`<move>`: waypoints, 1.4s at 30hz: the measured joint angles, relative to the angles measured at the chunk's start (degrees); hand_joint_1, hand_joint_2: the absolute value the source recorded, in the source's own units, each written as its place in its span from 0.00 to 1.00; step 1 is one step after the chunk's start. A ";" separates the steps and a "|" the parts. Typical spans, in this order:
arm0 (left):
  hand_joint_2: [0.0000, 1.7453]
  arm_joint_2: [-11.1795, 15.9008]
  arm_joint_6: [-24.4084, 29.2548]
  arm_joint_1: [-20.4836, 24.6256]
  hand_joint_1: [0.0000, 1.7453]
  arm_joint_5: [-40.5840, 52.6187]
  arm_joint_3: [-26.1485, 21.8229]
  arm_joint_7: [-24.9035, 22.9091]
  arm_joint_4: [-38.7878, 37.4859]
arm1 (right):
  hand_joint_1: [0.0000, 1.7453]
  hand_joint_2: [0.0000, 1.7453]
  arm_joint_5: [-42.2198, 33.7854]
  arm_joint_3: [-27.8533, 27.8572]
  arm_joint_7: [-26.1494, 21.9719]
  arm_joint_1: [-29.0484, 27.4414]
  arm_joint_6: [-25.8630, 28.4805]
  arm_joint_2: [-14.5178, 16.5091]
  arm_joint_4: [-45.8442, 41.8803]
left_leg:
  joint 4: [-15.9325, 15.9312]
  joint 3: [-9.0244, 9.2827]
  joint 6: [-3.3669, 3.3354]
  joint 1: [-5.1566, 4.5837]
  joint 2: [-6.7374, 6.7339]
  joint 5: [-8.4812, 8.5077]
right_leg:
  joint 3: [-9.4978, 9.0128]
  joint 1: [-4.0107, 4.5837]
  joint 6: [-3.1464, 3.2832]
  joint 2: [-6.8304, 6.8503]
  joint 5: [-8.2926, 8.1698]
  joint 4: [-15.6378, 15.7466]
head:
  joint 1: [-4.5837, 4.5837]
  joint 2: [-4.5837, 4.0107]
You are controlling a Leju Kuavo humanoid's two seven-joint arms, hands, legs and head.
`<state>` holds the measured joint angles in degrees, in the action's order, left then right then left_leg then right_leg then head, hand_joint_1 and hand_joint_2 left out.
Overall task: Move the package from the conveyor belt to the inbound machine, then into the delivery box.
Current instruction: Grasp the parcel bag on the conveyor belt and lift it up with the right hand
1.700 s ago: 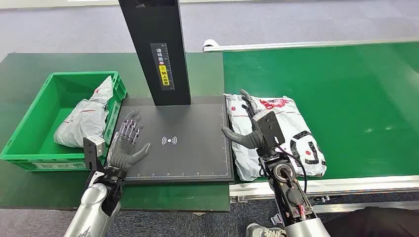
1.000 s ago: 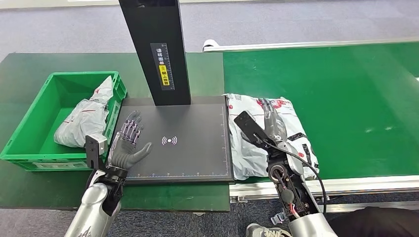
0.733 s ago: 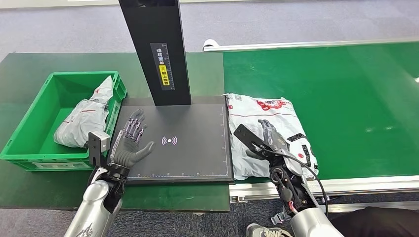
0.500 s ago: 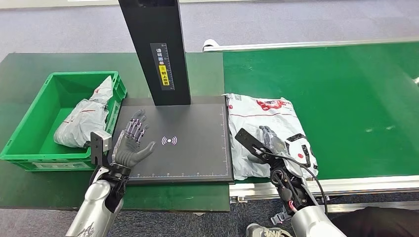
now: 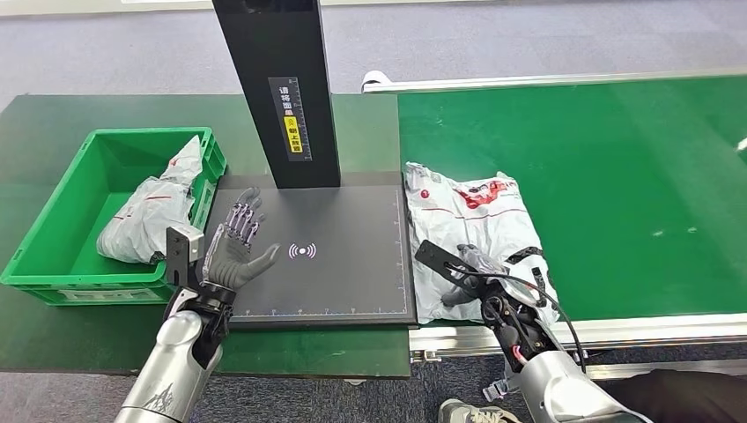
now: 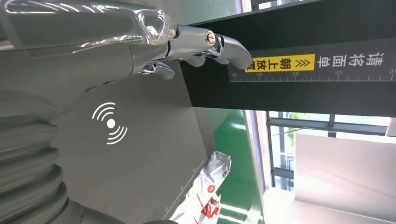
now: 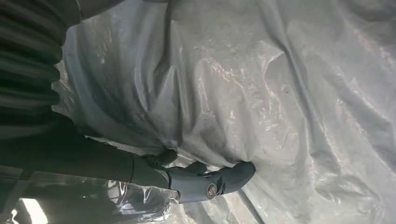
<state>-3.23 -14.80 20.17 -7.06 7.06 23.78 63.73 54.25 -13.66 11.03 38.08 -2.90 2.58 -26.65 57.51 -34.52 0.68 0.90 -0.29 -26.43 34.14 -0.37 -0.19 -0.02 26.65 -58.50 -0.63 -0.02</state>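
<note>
The robot's right hand [image 5: 471, 275] sits at about five o'clock in the head view, pressed down onto the near end of a white plastic package [image 5: 471, 220]. In the right wrist view its fingers [image 7: 224, 177] dig into the wrinkled film of the package [image 7: 280, 93], bunching it up. The pictures do not show for certain whether the film is truly gripped or only pressed.

The package lies flat on the green conveyor belt [image 5: 617, 176], at its left edge, around three o'clock from the picture's centre. It bears red and black printing.

The left hand [image 5: 231, 251] hovers at about eight o'clock, fingers spread and holding nothing, above the left part of the dark scanning plate of the inbound machine [image 5: 352, 264]. In the left wrist view the fingertips [image 6: 224, 44] reach toward the machine's black upright column [image 6: 303, 84].

That column [image 5: 277, 88] rises at eleven o'clock, with a yellow label. At nine o'clock a green delivery box [image 5: 53, 256] holds a grey bagged parcel [image 5: 150, 216].
</note>
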 joint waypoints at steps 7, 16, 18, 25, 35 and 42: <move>1.00 0.05 0.13 0.08 0.00 -0.19 0.00 0.23 -0.69 | 1.00 1.00 0.49 0.00 -0.88 1.84 -2.02 0.39 1.86 | 0.00 0.05 0.00 0.00 0.00 0.00 | -0.07 0.00 0.00 0.00 0.00 0.00 | -0.02 -0.01; 1.00 0.25 1.24 -0.67 0.00 0.55 -0.04 0.55 -0.60 | 0.99 1.00 0.27 0.00 -3.31 2.54 -1.06 0.46 2.37 | -0.01 0.08 0.00 0.00 0.01 0.00 | -0.10 0.00 0.00 0.00 0.00 -0.01 | -0.01 0.00; 1.00 0.30 1.83 -1.37 0.00 0.55 -0.19 0.54 -0.03 | 0.99 1.00 -0.34 0.05 -4.83 2.46 1.60 0.58 2.35 | -0.01 0.07 0.00 0.00 -0.01 0.00 | -0.09 0.00 0.00 0.00 0.00 -0.01 | -0.01 0.00; 1.00 0.46 3.44 -4.23 0.00 0.62 -0.67 0.37 3.53 | 1.00 1.00 -5.06 1.96 -10.94 1.51 11.05 1.14 -0.01 | -0.01 0.03 0.00 0.00 0.00 0.00 | -0.06 0.00 0.00 0.00 0.00 -0.01 | -0.02 -0.01; 1.00 0.55 4.84 -6.22 0.00 1.53 -0.74 0.55 6.93 | 1.00 1.00 -11.72 6.57 -17.94 -0.68 15.13 1.97 -7.43 | -0.01 0.00 0.00 0.00 -0.01 0.00 | -0.02 0.00 0.00 0.00 0.00 -0.01 | -0.02 -0.01; 1.00 0.55 7.87 -6.67 0.00 1.66 -0.99 1.59 7.89 | 1.00 1.00 -23.69 8.95 -31.81 -3.26 21.73 2.77 -14.05 | -0.01 -0.01 0.00 0.00 0.01 0.00 | -0.01 0.00 0.00 0.01 0.01 -0.01 | -0.01 -0.01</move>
<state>-2.69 -6.92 13.50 -5.40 6.07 25.37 71.61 30.56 -4.71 -20.78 34.82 18.84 5.36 -40.70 57.50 -34.53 0.69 0.90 -0.28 -26.43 34.13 -0.37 -0.19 -0.02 26.66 -58.51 -0.63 -0.02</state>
